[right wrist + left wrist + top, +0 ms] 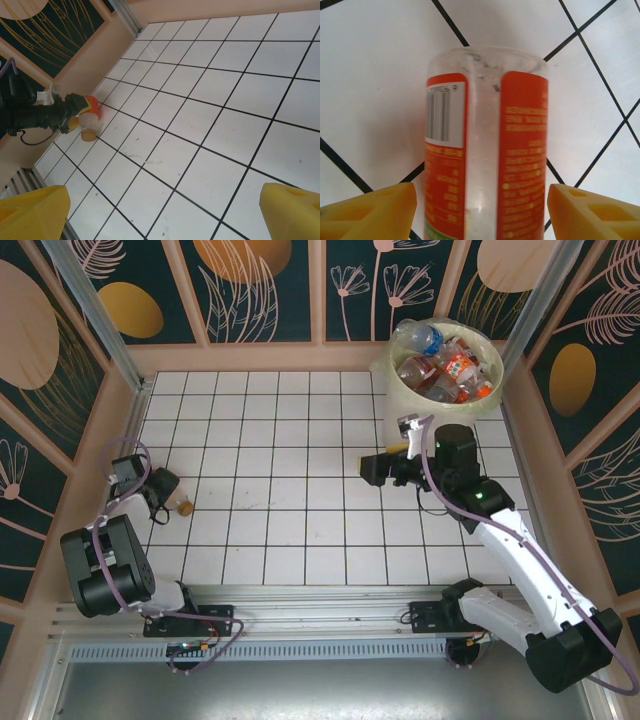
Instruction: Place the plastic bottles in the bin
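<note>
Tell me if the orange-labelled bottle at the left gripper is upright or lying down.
Lying down: the bottle rests lengthwise on the tiles, between the fingers of the left gripper.

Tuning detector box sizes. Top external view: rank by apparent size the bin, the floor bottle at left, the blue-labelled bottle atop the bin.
1. bin, clearly largest.
2-3. blue-labelled bottle and floor bottle: they look alike, and the one atop the bin sits nearer the camera, so unranked.
</note>
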You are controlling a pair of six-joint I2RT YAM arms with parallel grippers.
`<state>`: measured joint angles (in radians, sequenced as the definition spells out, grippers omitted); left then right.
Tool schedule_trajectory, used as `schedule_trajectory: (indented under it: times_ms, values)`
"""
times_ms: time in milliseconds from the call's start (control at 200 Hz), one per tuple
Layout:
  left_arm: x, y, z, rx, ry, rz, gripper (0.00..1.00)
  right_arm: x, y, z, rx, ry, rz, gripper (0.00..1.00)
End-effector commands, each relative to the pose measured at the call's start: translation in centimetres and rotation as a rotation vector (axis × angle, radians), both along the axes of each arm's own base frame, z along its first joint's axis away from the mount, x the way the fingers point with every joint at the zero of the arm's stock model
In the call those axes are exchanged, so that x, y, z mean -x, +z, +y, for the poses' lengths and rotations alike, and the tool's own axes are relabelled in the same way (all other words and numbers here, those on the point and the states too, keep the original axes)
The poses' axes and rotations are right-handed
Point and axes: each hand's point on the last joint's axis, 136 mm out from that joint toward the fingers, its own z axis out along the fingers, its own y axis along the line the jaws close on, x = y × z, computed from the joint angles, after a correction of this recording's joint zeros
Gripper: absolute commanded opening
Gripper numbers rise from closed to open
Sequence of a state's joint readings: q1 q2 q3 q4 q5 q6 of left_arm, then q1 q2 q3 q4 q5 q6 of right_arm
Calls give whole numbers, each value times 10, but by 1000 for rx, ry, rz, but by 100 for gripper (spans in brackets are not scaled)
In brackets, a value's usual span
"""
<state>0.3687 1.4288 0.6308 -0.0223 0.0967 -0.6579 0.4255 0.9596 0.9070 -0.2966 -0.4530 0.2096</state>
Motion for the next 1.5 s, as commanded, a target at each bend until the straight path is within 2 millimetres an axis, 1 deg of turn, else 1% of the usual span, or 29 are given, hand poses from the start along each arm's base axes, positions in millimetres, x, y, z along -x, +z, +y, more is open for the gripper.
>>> schedule_trajectory:
  times_ms: [0, 65, 115, 145, 245, 315, 445, 490, 610, 761, 861, 886, 981, 1061, 1126, 1211, 1326, 1396, 1491]
  values:
    - [-9, 7, 2, 3, -8, -47, 63, 5, -4, -2, 5, -11, 8, 98]
    - [-10, 9, 0, 6, -14, -59, 63, 6, -6, -2, 3, -11, 13, 98]
    - [-12, 10, -2, 14, -27, -72, 57, 6, -8, -2, 1, -10, 17, 98]
    - [-13, 11, -5, 25, -36, -82, 55, 6, -8, -1, -3, -8, 19, 98]
    - [-16, 13, -12, 53, -68, -113, 54, 7, -11, 0, -17, -3, 25, 98]
    - [-18, 19, -20, 82, -95, -147, 54, 8, -13, 1, -32, 2, 37, 98]
    - [-21, 35, -42, 152, -170, -229, 55, 17, -16, 15, -104, 79, 90, 98]
    - [-21, 40, -53, 172, -205, -246, 55, 20, -17, 21, -131, 115, 107, 98]
    - [-25, 57, -95, 223, -318, -286, 55, 30, -19, 36, -187, 220, 145, 97]
    - [-29, 88, -153, 335, -417, -377, 55, 36, -26, 57, -215, 292, 189, 96]
    - [-28, 113, -187, 406, -456, -450, 54, 34, -29, 73, -236, 305, 222, 94]
    - [-28, 119, -193, 421, -462, -470, 54, 37, -30, 81, -237, 324, 230, 94]
    - [-24, 140, -222, 486, -501, -525, 53, 38, -34, 102, -230, 332, 244, 94]
    - [-20, 151, -249, 543, -543, -549, 54, 39, -36, 119, -229, 345, 252, 94]
    - [-16, 159, -265, 554, -564, -559, 54, 41, -37, 133, -230, 365, 257, 93]
    - [-12, 170, -284, 586, -588, -582, 54, 41, -37, 145, -230, 367, 257, 93]
    - [-5, 184, -307, 633, -608, -601, 54, 35, -38, 155, -237, 355, 263, 93]
    - [-2, 192, -317, 663, -614, -620, 54, 32, -40, 160, -230, 345, 266, 92]
    - [2, 196, -329, 671, -630, -615, 54, 27, -42, 163, -219, 320, 267, 90]
